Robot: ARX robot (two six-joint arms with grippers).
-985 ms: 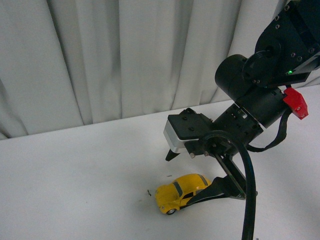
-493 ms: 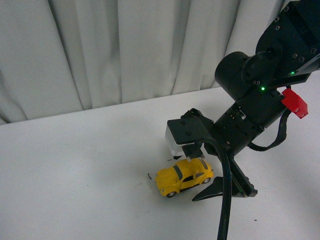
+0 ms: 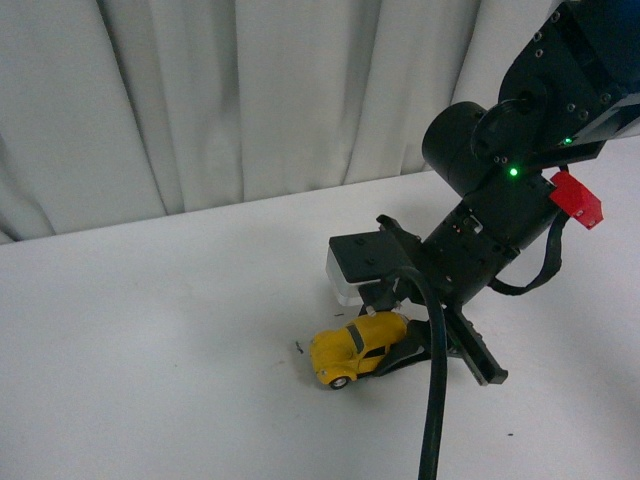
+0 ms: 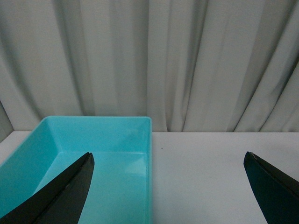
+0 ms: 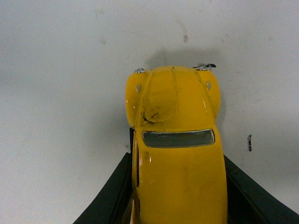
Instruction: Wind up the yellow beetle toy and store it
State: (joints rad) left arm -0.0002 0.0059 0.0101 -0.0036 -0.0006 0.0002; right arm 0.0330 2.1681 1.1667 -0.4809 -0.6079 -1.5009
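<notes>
While the front view takes in the right arm from outside, angled down to the white desk (image 3: 150,330) with the right tool (image 3: 383,335) set about the yellow beetle toy (image 3: 350,347), it hides the far finger behind the car. The right wrist view supplies what is missing. Two dark fingers (image 5: 110,196) lie along the toy's flanks, one on each side, touching the paint near their tips, so this tool is clenched on the car. That close view also shows dark scuffs (image 5: 154,114) on the rounded panel ahead of the window (from the front they cannot be made out). Seen from the front, the toy sits on the desk, free end toward the robot's left, with a small dark speck (image 3: 298,349) just beside it.

Only the left wrist view shows the left tool (image 4: 168,156). Its fingers are spread wide apart, released, holding nothing. A turquoise bin (image 4: 70,140) stands on the desk before the pale curtain (image 4: 187,60).
</notes>
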